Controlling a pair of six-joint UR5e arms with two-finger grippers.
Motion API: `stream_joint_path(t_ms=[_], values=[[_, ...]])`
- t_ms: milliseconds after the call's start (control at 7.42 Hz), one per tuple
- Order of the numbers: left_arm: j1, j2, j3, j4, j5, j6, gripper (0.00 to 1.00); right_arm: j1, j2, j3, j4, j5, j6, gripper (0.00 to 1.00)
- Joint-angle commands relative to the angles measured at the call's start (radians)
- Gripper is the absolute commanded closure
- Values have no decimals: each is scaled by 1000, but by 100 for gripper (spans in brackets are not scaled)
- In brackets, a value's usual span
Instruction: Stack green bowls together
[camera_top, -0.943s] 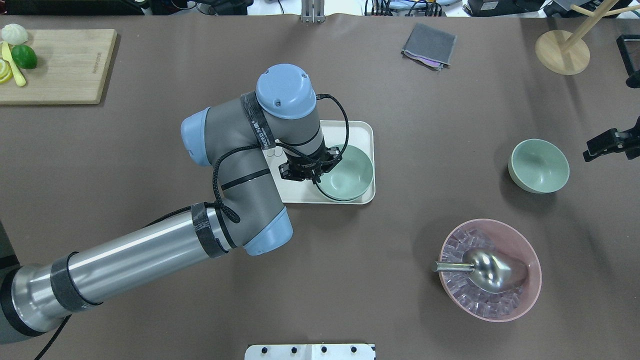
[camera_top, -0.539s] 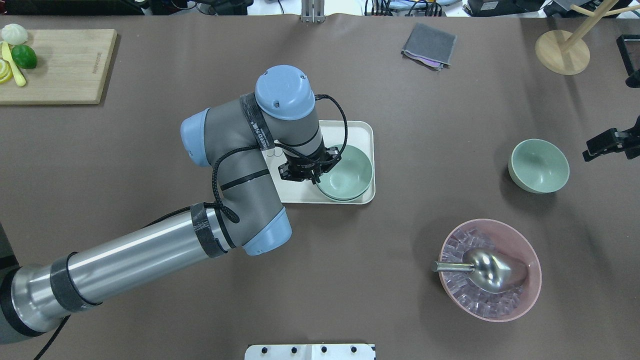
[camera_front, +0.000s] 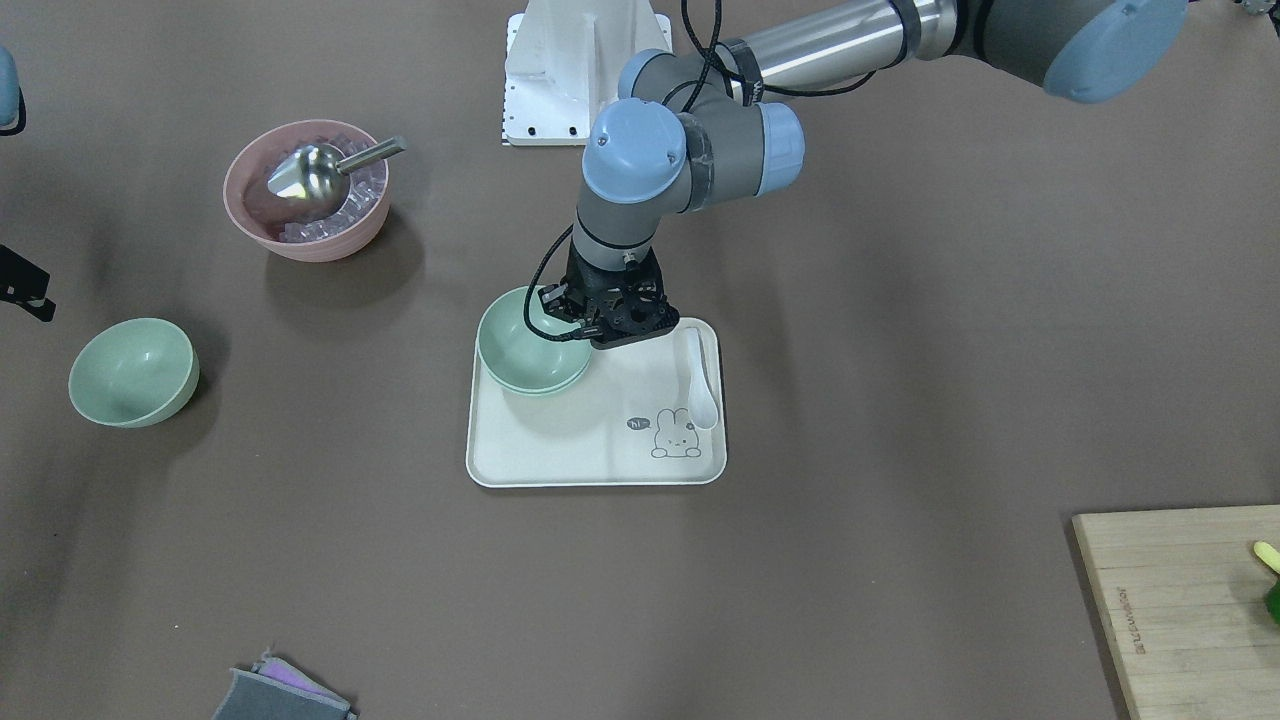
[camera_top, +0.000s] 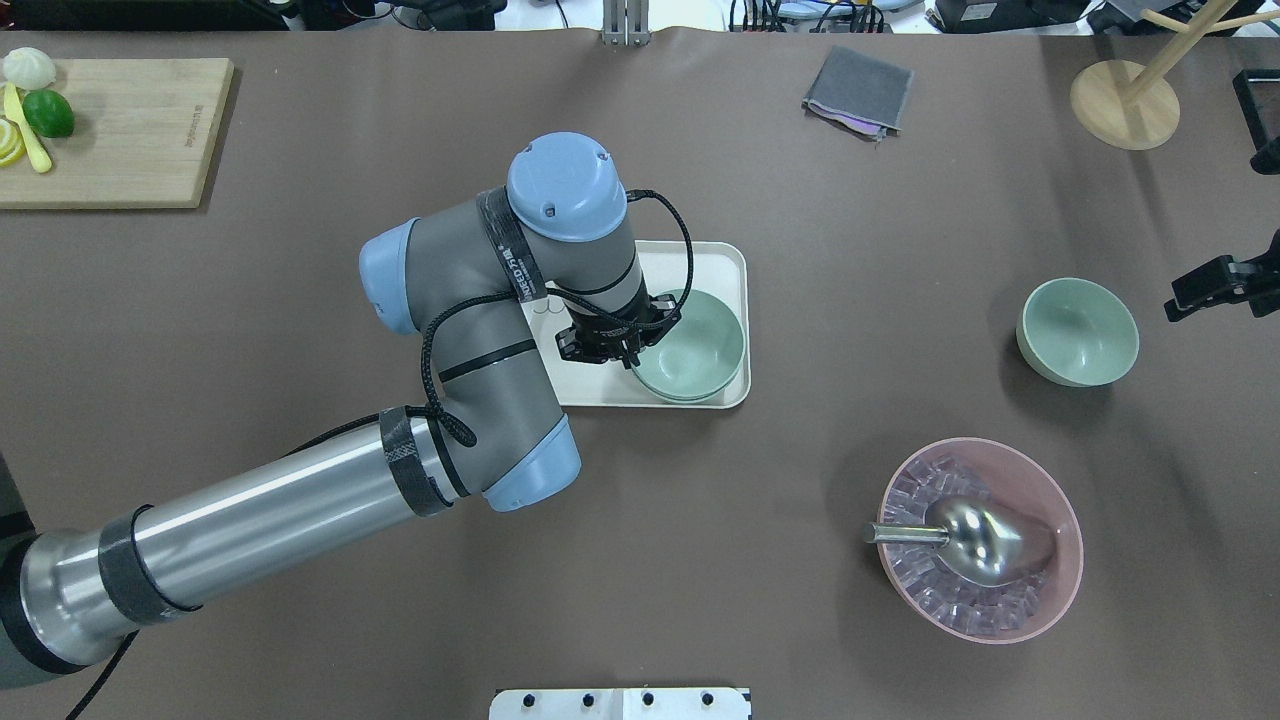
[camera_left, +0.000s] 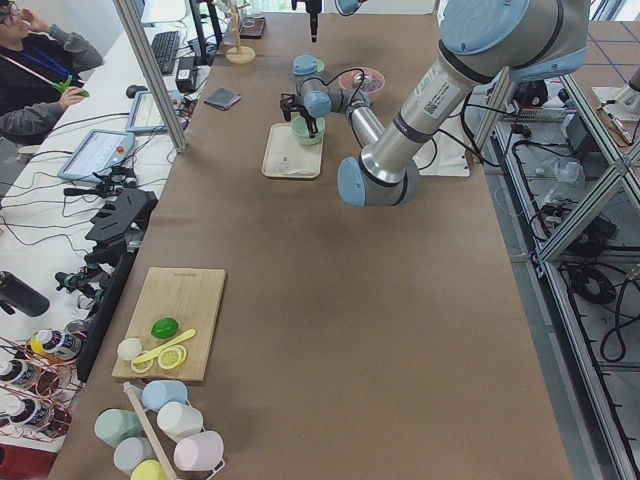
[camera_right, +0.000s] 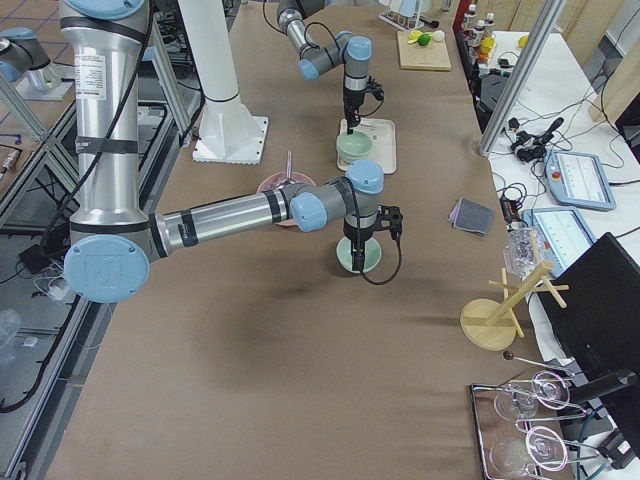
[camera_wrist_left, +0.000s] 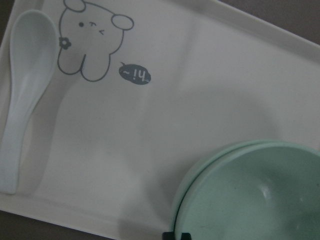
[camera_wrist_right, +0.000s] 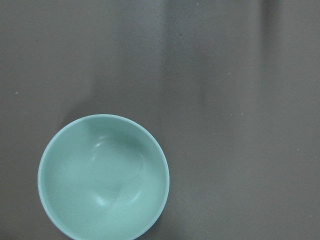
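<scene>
The left gripper (camera_front: 590, 325) stands at the left rim of a stacked pair of green bowls (camera_front: 528, 350). Its black body hides the fingers from above. The wrist camera cuts off all but two dark fingertips at that rim, and the jaws pinch it. In that view two smooth, matte mint rims show, one nested in the other and a little off-centre. The pair sits at the right near corner of a cream tray (camera_front: 600, 450) with rounded corners. A pale glossy spoon (camera_wrist_left: 22, 100) lies along the tray's left side, next to a printed rabbit (camera_wrist_left: 90, 45).

The right gripper (camera_right: 357, 246) hangs over the third green bowl (camera_top: 1078, 330). The overhead view clips it at the edge, and none of its fingers show in its own camera, so the state of its jaws cannot be told. That round, plain bowl stands alone on the brown table (camera_front: 900, 400), well to the right of the tray. Nearer, a larger pink bowl (camera_top: 1062, 585) holds clear cubes and a shiny metal scoop (camera_top: 975, 540).
</scene>
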Motion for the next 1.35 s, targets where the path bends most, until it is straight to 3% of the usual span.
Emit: stream_joint_path(t_ms=[0, 270, 404, 539, 809, 943, 1213], values=[[0, 1, 5, -8, 1, 0, 100, 1, 2, 0, 0, 0, 0, 1], [0, 1, 5, -10, -1, 1, 98, 0, 2, 0, 0, 2, 0, 1], [0, 2, 5, -25, -1, 1, 64, 1, 2, 0, 0, 2, 0, 1], [0, 19, 3, -66, 1, 3, 3, 1, 2, -2, 0, 2, -2, 1], [-11, 27, -39, -90, -4, 1, 2, 0, 2, -3, 0, 0, -2, 1], [-38, 80, -123, -79, -20, 3, 2, 0, 2, -11, -2, -2, -2, 1], [-171, 322, -358, -65, -186, 77, 2, -2, 7, -25, 0, 2, 0, 1]])
